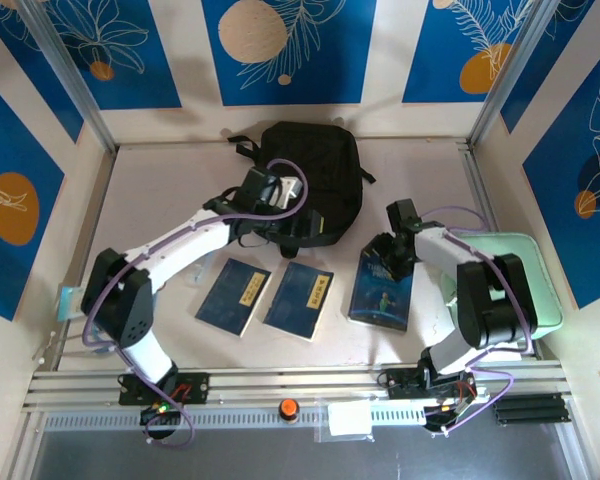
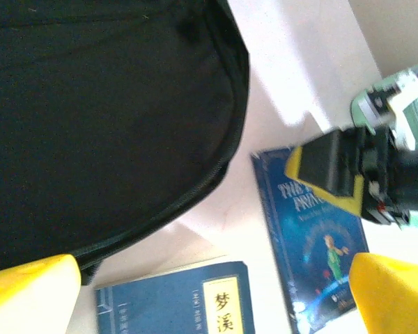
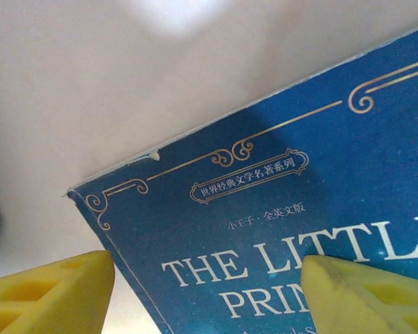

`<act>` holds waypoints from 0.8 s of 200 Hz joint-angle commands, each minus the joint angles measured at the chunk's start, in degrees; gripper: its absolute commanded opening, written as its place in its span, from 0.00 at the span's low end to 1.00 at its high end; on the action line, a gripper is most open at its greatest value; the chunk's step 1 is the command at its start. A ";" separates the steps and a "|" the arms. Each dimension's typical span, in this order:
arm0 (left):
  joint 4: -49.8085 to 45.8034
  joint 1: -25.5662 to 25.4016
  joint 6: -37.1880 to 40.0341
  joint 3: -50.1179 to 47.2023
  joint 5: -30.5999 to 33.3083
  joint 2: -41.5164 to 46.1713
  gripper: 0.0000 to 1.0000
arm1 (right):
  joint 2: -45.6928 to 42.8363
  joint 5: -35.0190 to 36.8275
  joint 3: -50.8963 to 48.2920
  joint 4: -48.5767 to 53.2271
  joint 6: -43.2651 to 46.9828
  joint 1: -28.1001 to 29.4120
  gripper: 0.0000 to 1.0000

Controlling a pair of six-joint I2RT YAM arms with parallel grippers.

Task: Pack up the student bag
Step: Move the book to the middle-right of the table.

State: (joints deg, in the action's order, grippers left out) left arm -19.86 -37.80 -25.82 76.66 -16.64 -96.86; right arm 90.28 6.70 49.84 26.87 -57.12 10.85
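The black student bag [image 1: 315, 160] lies at the back middle of the table; its zip edge curves through the left wrist view [image 2: 90, 125]. My left gripper [image 1: 278, 190] hovers over the bag's near left part, open, with the yellow fingers [image 2: 28, 285] wide apart and nothing between them. The blue "Little Prince" book [image 1: 382, 292] lies flat to the bag's right. My right gripper [image 1: 392, 250] is open just above the book's far end [image 3: 299, 223]. One finger [image 3: 49, 292] is off its left edge, the other over the cover.
Two dark blue books [image 1: 233, 296] [image 1: 300, 300] lie side by side near the front; one of them is in the left wrist view [image 2: 174, 306]. A mint-green tray sits at the right, partly under the right arm. Walls close in the table.
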 commanded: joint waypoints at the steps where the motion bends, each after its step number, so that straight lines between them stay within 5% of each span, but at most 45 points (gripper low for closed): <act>1: -0.07 -3.32 -1.74 4.68 0.03 -3.69 0.96 | 5.75 -3.23 3.38 -5.12 2.73 -1.39 0.72; 34: -0.63 -7.59 -4.55 8.44 1.49 -9.35 0.91 | 2.53 -2.93 7.62 -2.11 6.43 -2.05 0.70; 78: -5.84 -13.08 -6.94 16.47 11.10 -17.60 0.76 | -7.47 5.27 2.89 4.59 9.62 -3.54 0.70; 160: -10.14 -15.99 -6.56 26.30 14.38 -30.26 0.52 | -9.91 5.46 -5.74 6.92 10.36 -7.65 0.43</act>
State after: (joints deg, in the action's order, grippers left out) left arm -26.81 -53.54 -32.67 99.42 -3.51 -124.55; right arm 80.27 12.23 44.84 32.51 -47.55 3.66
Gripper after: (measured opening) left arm 0.544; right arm 0.448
